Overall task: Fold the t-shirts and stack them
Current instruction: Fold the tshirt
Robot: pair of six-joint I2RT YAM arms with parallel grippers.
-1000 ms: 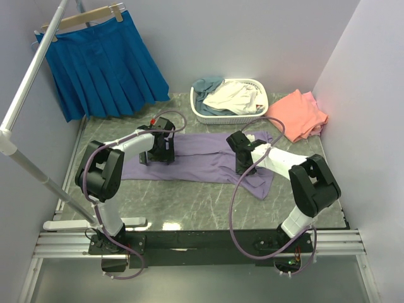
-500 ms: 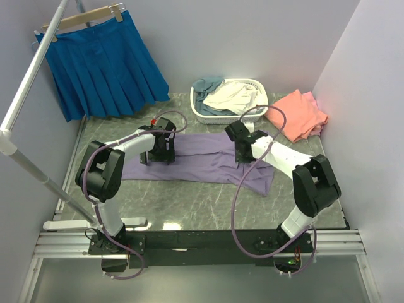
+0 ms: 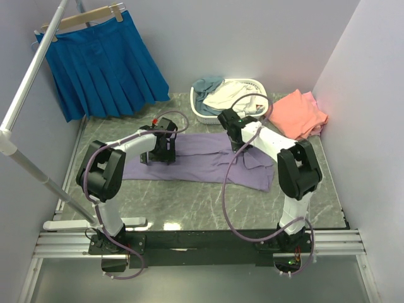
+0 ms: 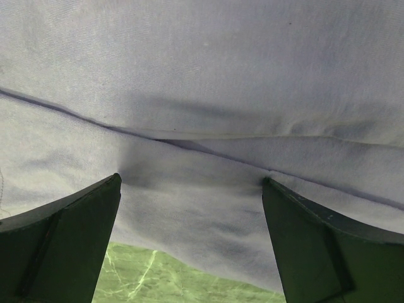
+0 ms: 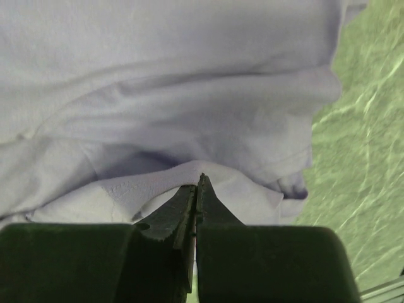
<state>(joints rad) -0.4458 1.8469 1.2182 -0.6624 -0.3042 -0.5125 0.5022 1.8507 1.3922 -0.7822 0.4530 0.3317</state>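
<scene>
Over the last second the right end effector [image 3: 237,143] is carrying its pinch of the purple tee [image 3: 189,161] from the near right toward the far edge. The near-right flap is drawing in, so a fold is probably under way. Its fingers are closing tight on a ridge of purple cloth. The left end effector [image 3: 161,151] is resting on the tee's left half, fingers spread wide, gripping nothing. The tee is lying mid-tabletop [image 3: 189,199], just near of the basket [image 3: 208,117].
</scene>
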